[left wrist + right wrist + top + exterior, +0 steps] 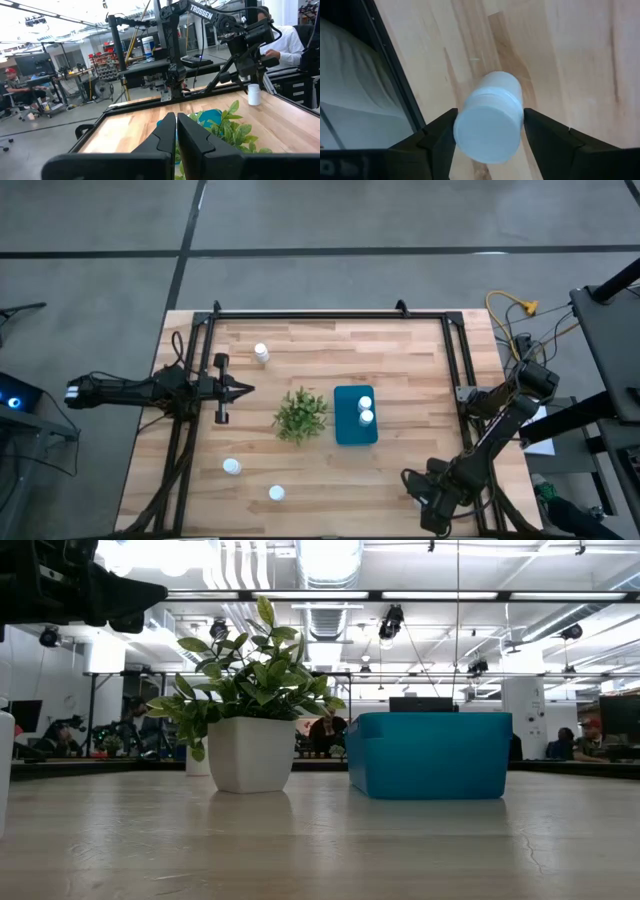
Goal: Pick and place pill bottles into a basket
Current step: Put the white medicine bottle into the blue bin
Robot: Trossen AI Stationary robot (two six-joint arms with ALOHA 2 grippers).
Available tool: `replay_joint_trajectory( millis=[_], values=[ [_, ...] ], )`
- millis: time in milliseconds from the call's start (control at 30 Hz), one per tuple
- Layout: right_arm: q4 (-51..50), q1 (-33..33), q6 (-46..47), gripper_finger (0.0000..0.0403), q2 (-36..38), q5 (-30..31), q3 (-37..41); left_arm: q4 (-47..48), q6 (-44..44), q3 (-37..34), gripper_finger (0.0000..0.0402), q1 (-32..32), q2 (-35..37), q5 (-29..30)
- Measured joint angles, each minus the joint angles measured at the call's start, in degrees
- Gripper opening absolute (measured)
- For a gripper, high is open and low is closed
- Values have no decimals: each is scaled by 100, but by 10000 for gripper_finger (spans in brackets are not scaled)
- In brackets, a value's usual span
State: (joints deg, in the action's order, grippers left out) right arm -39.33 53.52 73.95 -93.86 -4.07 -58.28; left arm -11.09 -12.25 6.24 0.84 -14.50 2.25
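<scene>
Right claw is at the bench's near right corner, fingers spread either side of a pill bottle, not pinching yet. Prob light, stiff, slick plastic, so squeeze the body under the cap. Left claw pressed together, parked beside the plant.

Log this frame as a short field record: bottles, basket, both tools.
bottles in basket: two
basket: teal bin, right of the potted plant
bottles loose on table: three seen from above, one far side, two near side
right tool: at the near right corner, fingers either side of a pill bottle, small gaps showing, not clamped
left tool: shut, empty, left of the plant
</scene>
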Motion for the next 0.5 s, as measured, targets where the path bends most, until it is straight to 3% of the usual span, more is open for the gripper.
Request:
replay_joint_trajectory(
  millis=[233, 500],
  values=[
    [145, 0, 45, 164, 14, -39, 100, 0, 0, 0, 0, -2, 0, 2],
    [131, -23, -281, 161, 9, 100, -6, 0, 0, 0, 0, -1, 1, 1]
  ],
)
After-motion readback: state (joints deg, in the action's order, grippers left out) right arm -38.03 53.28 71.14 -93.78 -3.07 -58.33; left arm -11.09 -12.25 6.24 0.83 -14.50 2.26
